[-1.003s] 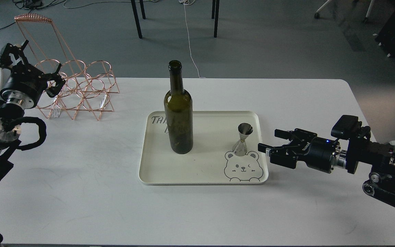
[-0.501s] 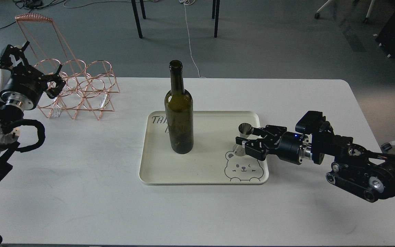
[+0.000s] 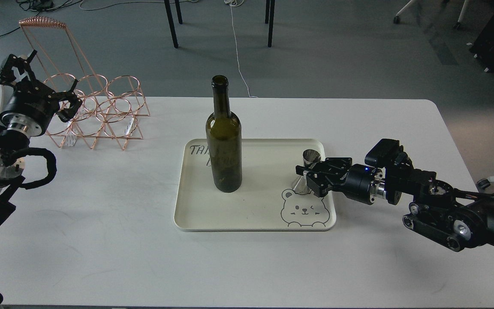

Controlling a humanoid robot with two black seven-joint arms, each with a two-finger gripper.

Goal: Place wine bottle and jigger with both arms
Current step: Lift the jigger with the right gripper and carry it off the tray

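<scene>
The wine bottle (image 3: pixel 224 141), dark olive-green, stands upright on the left half of a cream tray (image 3: pixel 255 214). The jigger (image 3: pixel 307 170), small and steel, stands on the tray's right side just above a bear drawing, leaning a little to the right. My right gripper (image 3: pixel 306 179) reaches in from the right, low over the tray's right rim, with its fingers closed around the jigger's narrow waist. My left gripper (image 3: pixel 67 104) is open and empty at the far left, raised beside the copper wire rack, far from the bottle.
A copper wire bottle rack (image 3: pixel 97 112) with round rings and a tall handle stands at the table's back left. The white table (image 3: pixel 247 266) ends close behind the tray's back and at the right behind my right arm. Chair legs and cables lie on the floor beyond.
My right arm moved left onto the tray and its fingers closed around the jigger, whose top has shifted slightly right. The left arm and the bottle have hardly moved.
</scene>
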